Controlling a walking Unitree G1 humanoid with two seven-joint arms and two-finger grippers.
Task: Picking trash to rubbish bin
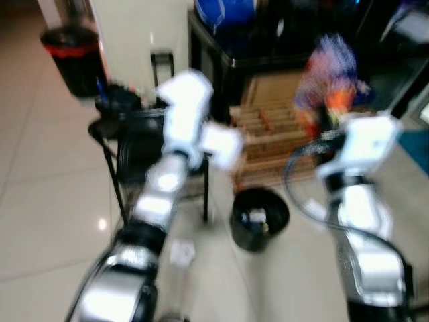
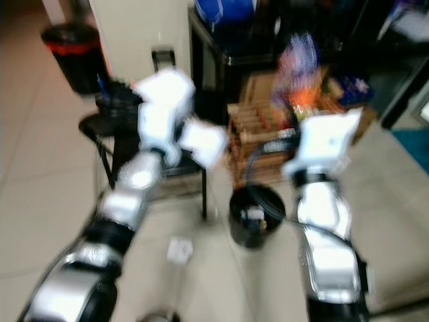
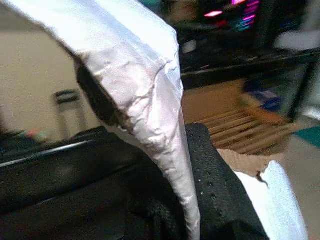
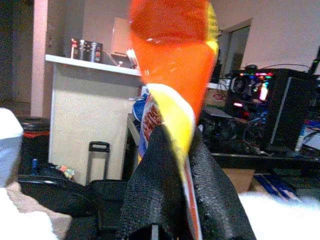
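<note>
Both eye views are blurred. A small black rubbish bin (image 1: 259,216) stands on the tiled floor between my arms, with bits of trash inside. My left gripper (image 3: 186,200) is shut on a crumpled white piece of cardboard (image 3: 135,75), held up to the upper left of the bin (image 2: 257,215); the same white piece (image 1: 224,146) shows in the left eye view. My right gripper (image 4: 175,165) is shut on an orange, yellow and red snack wrapper (image 4: 172,60), which sticks up above the wrist (image 1: 328,74), behind and to the right of the bin.
A white scrap (image 1: 181,253) lies on the floor left of the bin. A black stool with clutter (image 1: 127,124) stands at left, a wooden slatted crate (image 1: 268,144) behind the bin, a dark shelf (image 1: 228,47) beyond. A black and red bin (image 1: 70,54) is far left.
</note>
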